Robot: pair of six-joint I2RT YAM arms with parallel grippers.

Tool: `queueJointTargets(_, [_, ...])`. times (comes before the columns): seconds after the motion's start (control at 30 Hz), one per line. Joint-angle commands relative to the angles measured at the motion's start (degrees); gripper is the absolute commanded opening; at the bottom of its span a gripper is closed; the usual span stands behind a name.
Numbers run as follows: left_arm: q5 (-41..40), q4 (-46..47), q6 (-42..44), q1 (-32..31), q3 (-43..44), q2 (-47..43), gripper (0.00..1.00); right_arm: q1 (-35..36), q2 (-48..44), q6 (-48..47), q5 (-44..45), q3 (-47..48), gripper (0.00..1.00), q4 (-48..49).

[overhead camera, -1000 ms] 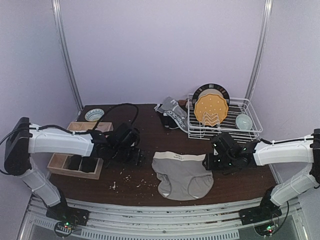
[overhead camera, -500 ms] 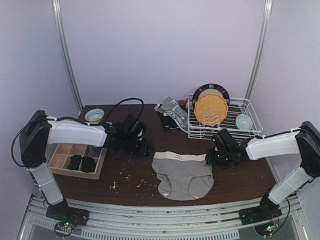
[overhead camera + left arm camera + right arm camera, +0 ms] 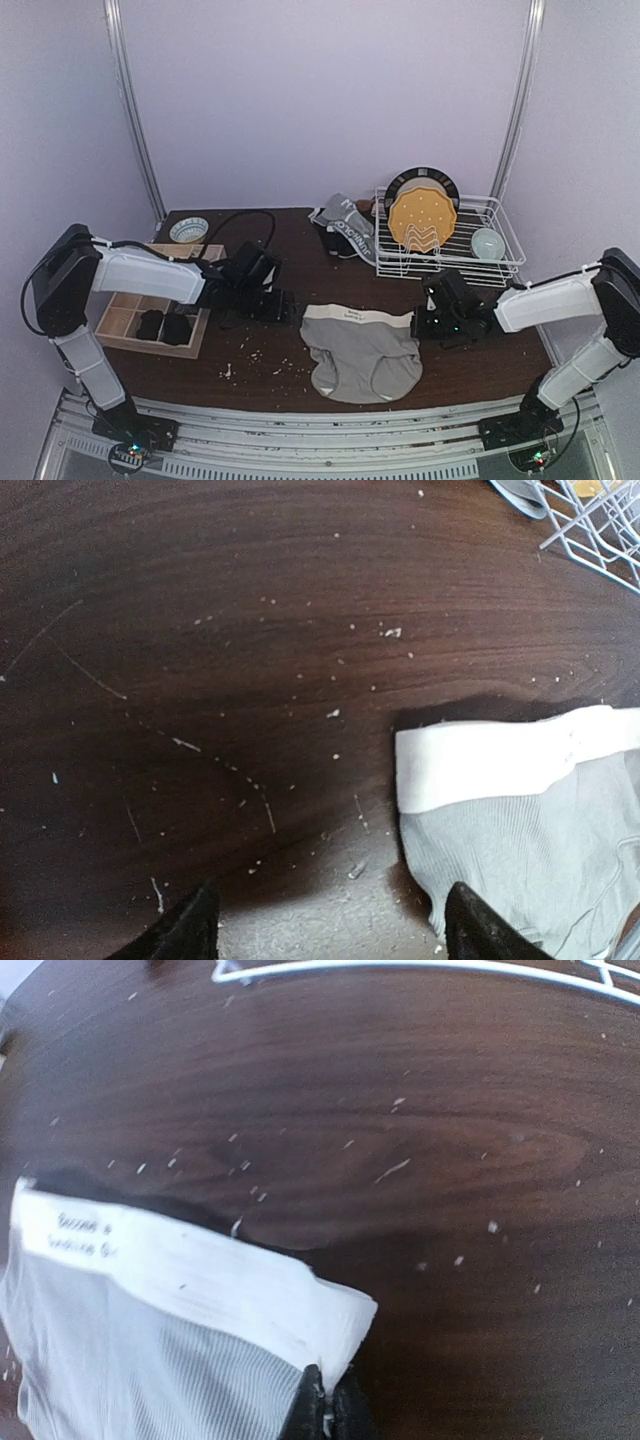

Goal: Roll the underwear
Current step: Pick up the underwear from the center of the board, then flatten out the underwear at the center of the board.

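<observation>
Roll setup: my right claw [image 3: 325, 1402] pinches a waistband corner of the grey underwear [image 3: 362, 350], my left claw [image 3: 330, 926] hangs spread near the other corner, likely to grip next.

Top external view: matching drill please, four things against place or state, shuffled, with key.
Things:
1. grey underwear
2. yellow plate
3. left tool
4. right tool

Place or state:
A. shut on a corner of the waistband
B. upright in the white wire rack
C. open, holding nothing
D. spread out on the table

Pairs: 1-D, 2-B, 3-C, 4-A
</observation>
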Motion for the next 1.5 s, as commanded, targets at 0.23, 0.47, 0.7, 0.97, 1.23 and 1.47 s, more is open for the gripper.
queueJointTargets(0.23, [19.01,7.51,0.90,4.46,5.89,7.40,0.76,4.68,-16.68,-5.67,-5.60,-10.04,0.00,-1.42])
queueJointTargets(0.47, [20.51,0.53,5.95,4.46,16.65,15.63,0.75,4.89,-15.44,-6.07,-5.71,-9.41,0.00,-1.14])
queueJointTargets(0.7, [22.34,-2.62,8.23,4.51,22.76,22.44,0.63,4.97,-14.44,-6.36,-5.83,-8.64,0.00,-0.63])
queueJointTargets(0.97, [27.17,2.34,8.11,4.51,19.67,21.74,0.00,5.04,-16.99,-7.73,-5.40,-6.93,0.00,-3.78])
queueJointTargets(1.23, [19.49,12.42,11.71,2.39,4.14,-3.24,0.00,7.26,-33.51,-12.17,-4.22,-1.57,0.00,-13.69])
queueJointTargets(1.47, [-0.97,15.12,25.29,-14.79,-10.09,-30.26,0.00,12.99,-46.14,-17.70,-7.87,1.41,0.00,-15.17])
